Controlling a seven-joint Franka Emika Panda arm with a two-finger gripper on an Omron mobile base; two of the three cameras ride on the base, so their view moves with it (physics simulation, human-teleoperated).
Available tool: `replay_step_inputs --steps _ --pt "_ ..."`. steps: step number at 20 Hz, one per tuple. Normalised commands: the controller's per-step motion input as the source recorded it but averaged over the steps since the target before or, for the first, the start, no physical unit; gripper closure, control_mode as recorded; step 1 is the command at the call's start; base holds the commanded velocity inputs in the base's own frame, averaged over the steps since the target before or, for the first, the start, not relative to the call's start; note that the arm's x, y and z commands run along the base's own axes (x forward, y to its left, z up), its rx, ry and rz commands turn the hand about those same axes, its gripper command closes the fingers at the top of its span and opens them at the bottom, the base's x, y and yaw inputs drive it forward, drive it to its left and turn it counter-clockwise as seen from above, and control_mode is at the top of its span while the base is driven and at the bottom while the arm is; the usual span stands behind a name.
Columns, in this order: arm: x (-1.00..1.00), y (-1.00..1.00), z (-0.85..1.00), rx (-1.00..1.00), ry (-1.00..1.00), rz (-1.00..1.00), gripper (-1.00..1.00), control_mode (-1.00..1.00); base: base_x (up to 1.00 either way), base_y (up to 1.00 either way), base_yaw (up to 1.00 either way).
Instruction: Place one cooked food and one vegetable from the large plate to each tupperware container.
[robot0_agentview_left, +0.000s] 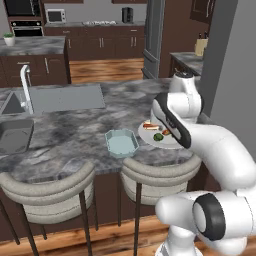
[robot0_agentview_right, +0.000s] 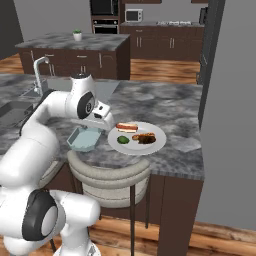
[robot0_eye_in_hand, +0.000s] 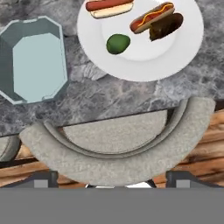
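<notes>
White large plate (robot0_eye_in_hand: 144, 65): sausage bun (robot0_eye_in_hand: 109, 8), green vegetable (robot0_eye_in_hand: 118, 43) | octagonal tub (robot0_eye_in_hand: 33, 59) beside | jaws wide apart, holding nothing

Grey marble counter (robot0_eye_in_hand: 131, 98) – white plate (robot0_eye_in_hand: 183, 57), blue-green tub (robot0_eye_in_hand: 33, 59).

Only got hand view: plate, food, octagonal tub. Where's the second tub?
Observer: In the left base view, the grey rectangular tub sits on the counter, far left of the octagonal tub and just in front of the sink.
Operator: Anything in it?
Observer: It looks empty from there, though its inside is dark.
</notes>
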Motion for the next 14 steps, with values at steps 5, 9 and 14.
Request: replay_step_inputs --steps 5,9,14 --pt "0.53 -0.2 -0.47 0.0 0.13 -0.21 -1.0 -1.0 0.0 0.0 0.0" --pt "0.58 -0.22 -0.5 0.0 0.07 -0.26 -1.0 -1.0 0.0 0.0 0.0" --pt "0.76 -0.07 -0.67 0.02 0.02 -0.18 -1.0 -1.0 0.0 0.0 0.0"
